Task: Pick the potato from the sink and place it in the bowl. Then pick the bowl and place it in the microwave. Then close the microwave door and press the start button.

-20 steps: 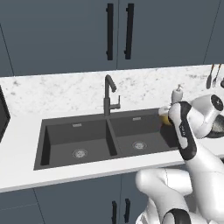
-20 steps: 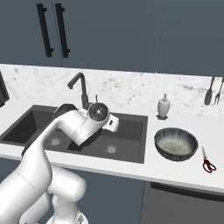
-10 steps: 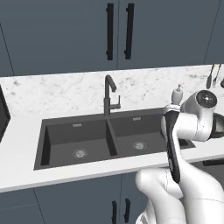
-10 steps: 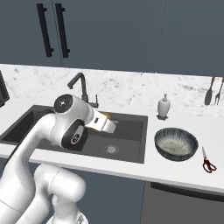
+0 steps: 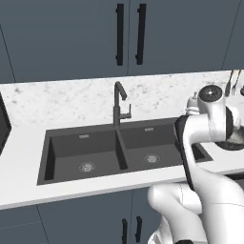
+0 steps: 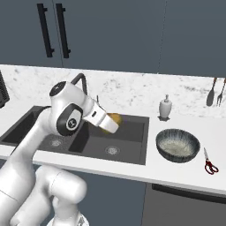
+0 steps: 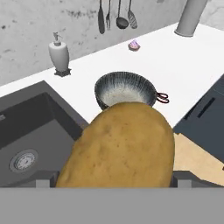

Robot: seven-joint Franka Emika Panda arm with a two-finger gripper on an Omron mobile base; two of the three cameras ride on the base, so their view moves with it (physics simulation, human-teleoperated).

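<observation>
— Holding firm? Your tool pinches the potato above the sink, short of the bowl.
— Probably solid, smooth, maybe slippery; you grip across its middle.

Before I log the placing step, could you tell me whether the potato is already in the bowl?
No, the potato is between the pincer's fingers, and the bowl beyond it holds nothing.

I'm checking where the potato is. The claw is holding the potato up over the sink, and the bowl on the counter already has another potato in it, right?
Not quite. The claw does hold the potato over the sink, but the bowl has no potato in it; the hand view shows that.
</observation>
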